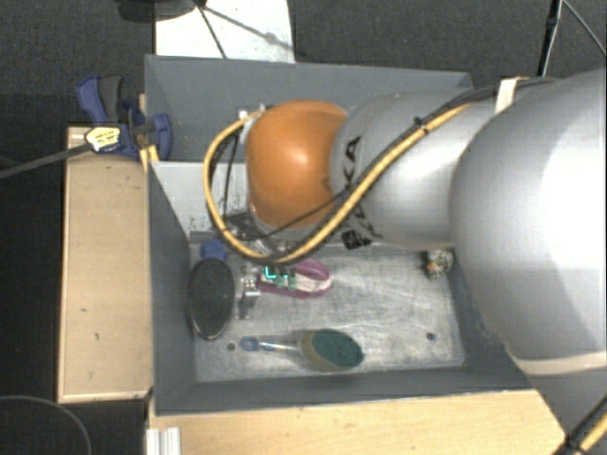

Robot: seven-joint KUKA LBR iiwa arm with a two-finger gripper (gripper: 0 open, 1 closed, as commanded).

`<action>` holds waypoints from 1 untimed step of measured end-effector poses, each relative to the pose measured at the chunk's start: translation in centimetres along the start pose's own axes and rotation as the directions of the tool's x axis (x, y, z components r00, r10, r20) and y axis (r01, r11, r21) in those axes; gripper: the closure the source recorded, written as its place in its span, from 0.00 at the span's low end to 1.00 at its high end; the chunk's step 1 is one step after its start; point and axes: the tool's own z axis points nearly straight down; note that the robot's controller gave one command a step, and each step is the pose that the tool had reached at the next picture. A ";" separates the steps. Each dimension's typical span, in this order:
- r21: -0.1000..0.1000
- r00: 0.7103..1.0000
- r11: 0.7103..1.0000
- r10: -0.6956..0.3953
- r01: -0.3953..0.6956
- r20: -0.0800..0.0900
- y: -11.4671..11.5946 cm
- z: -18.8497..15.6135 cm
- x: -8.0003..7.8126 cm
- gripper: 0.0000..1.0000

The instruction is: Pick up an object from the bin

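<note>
My gripper (250, 288) shows just below the arm's orange cover, low in the left half of the bin. It sits between a black oval pad (210, 298) on its left and a pink and purple striped thing (305, 279) on its right, close to both. I cannot see anything held in it. A brush with a dark green oval head and a blue handle (318, 348) lies on the bin floor in front of it, near the front wall.
A small blue thing (211, 249) peeks out by the back left corner, partly under the arm's cables. A small brownish piece (435, 265) lies at the right by the arm. The arm hides much of the bin's back and right.
</note>
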 end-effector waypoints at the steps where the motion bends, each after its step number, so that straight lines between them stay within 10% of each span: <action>1: -0.002 0.995 0.995 -0.102 0.102 0.012 -7.8 6.6 -2.0 0.00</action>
